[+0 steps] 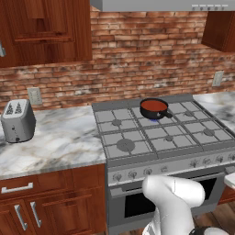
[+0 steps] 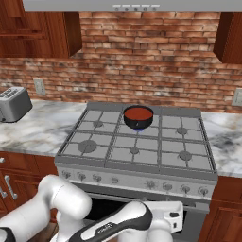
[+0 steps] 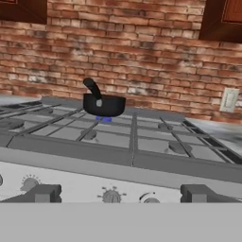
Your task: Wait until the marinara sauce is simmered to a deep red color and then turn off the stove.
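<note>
My jaws are standing spread wide, my gripper (image 3: pixel 121 194) facing the stove (image 3: pixel 71 163) knobs; at twelve o'clock, marinara sauce (image 2: pixel 138 114) is sitting over a blue flame (image 3: pixel 103 118).

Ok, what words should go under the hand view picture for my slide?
The open gripper faces the stove knobs, where a small black pan sits over a blue flame on the back burner.
</note>
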Controlling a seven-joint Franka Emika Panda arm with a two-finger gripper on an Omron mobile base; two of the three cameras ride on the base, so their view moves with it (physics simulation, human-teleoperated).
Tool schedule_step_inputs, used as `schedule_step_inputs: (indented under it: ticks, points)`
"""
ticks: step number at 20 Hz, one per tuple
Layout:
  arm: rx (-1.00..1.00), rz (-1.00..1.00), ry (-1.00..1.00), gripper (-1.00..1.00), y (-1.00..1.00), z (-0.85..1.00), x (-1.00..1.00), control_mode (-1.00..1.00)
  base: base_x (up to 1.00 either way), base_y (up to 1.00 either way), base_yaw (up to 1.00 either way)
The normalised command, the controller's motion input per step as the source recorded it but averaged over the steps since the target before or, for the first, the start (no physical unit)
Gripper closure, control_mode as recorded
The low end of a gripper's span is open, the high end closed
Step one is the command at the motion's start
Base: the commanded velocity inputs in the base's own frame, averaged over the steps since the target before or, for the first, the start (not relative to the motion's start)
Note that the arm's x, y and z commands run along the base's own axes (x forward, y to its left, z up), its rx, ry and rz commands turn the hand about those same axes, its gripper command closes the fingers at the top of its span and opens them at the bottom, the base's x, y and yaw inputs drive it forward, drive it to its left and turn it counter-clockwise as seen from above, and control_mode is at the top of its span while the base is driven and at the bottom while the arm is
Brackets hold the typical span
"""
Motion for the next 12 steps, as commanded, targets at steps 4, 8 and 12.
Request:
schedule_step_inputs:
  ticks: [4,8,12]
  points:
    - [0.06,0.0,0.0,-1.0,-0.01,-0.07,0.12,-1.0,0.0,0.0,0.0]
    - [0.06,-0.04,0.0,-1.0,-0.04,-0.12,0.11,-1.0,0.0,0.0,0.0]
    - [0.08,-0.07,0.0,-1.0,0.0,-0.06,0.15,-1.0,0.0,0.0,0.0]
